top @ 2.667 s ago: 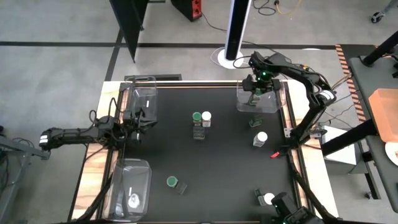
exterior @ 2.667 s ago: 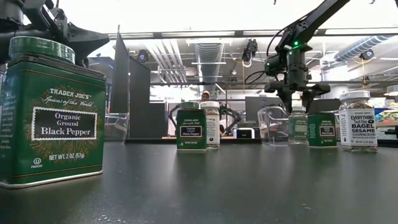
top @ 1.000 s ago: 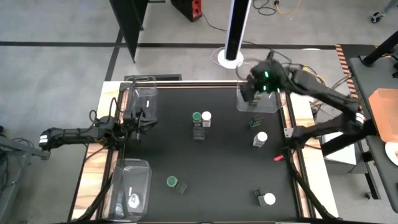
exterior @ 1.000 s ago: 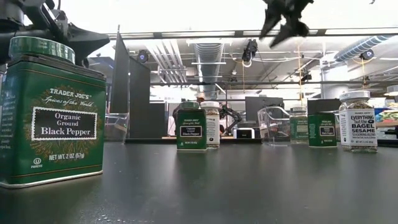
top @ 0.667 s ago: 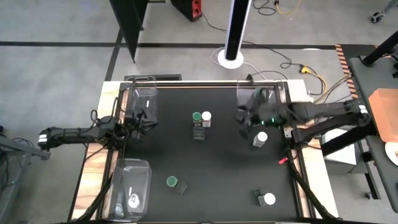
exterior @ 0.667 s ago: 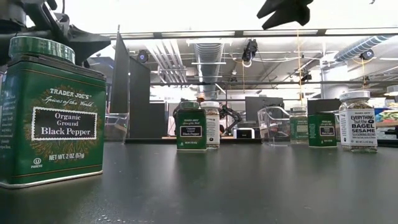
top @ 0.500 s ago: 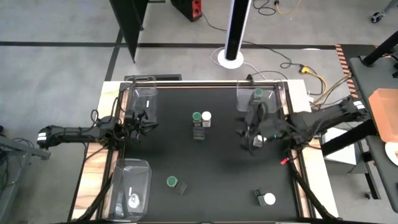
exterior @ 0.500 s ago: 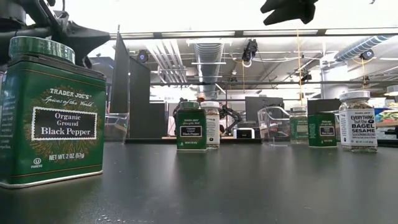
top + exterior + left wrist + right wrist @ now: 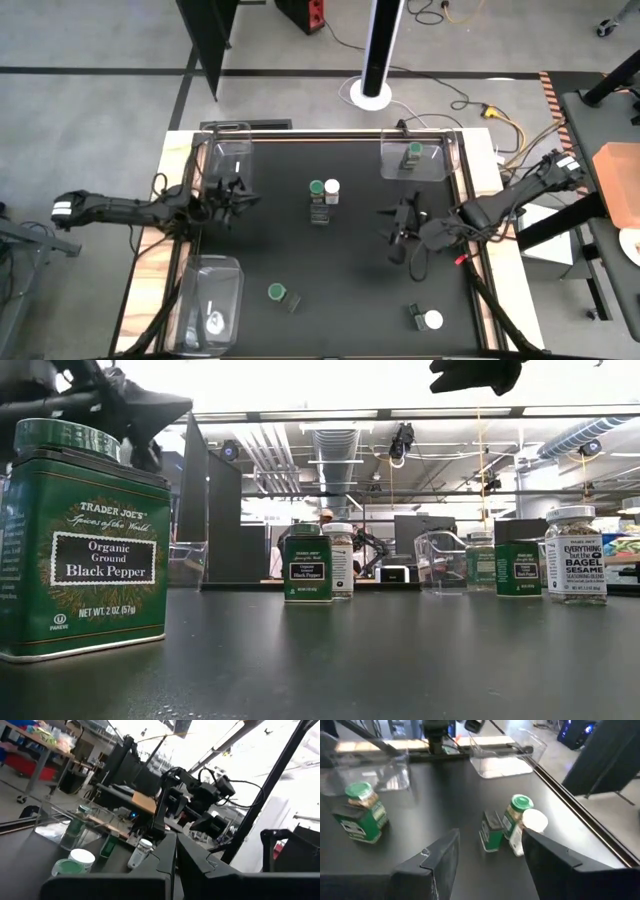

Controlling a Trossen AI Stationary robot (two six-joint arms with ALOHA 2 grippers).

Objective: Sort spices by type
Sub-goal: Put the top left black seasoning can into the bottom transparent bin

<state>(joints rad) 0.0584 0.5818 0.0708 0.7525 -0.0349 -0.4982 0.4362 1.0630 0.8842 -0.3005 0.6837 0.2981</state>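
Now a green-lidded jar [image 9: 414, 152] stands in the far right tray [image 9: 390, 163]. Other jars [image 9: 324, 190] dot the surface [image 9: 340, 280]. Right claw [image 9: 402, 228], released, hovers mid-right; left claw [image 9: 230, 196], clenched empty, waits by the far left tray [image 9: 228, 152].

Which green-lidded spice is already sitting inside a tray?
The green-lidded jar in the far right tray. The other green-lidded ones stand on the bare table: one at centre, one near the front.
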